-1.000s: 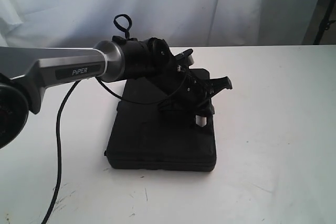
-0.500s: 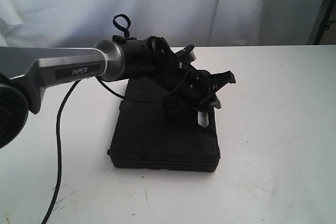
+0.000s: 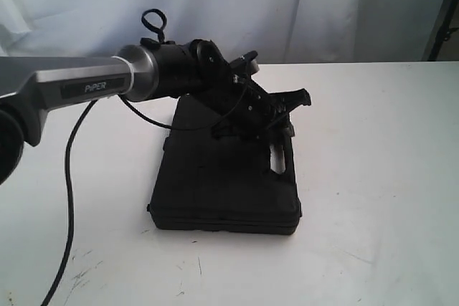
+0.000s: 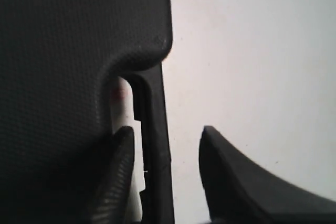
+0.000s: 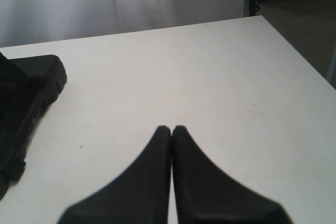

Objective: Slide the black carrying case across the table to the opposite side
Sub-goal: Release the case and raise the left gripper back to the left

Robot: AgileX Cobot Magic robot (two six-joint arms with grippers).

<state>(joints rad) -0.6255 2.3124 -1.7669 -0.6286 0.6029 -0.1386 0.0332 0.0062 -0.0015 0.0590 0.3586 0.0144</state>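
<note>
The black case [image 3: 215, 184] lies flat on the white table [image 3: 373, 141], its handle side facing right. My left gripper [image 3: 290, 116] hangs open over that handle. In the left wrist view the case [image 4: 58, 51] fills one side, and the gripper [image 4: 167, 132] straddles the handle bar [image 4: 155, 108]: one finger [image 4: 122, 161] sits at the slot, the other [image 4: 231, 177] is over bare table [image 4: 252, 51], with gaps on both sides of the bar. My right gripper [image 5: 171, 128] is shut and empty above the table [image 5: 157, 61], with the case's corner [image 5: 31, 85] off to its side.
The left arm's black cable [image 3: 68, 191] trails down over the table's front left, near dark scuff marks [image 3: 82, 274]. A white curtain [image 3: 251, 5] hangs behind. The table's far corner [image 5: 260, 18] and side edge show, with dark floor beyond.
The case slid slightly right, then stopped. My left arm then rose and drew back a little toward the left, uncovering more of the handle slot. The jaws opened wider and are now closing.
</note>
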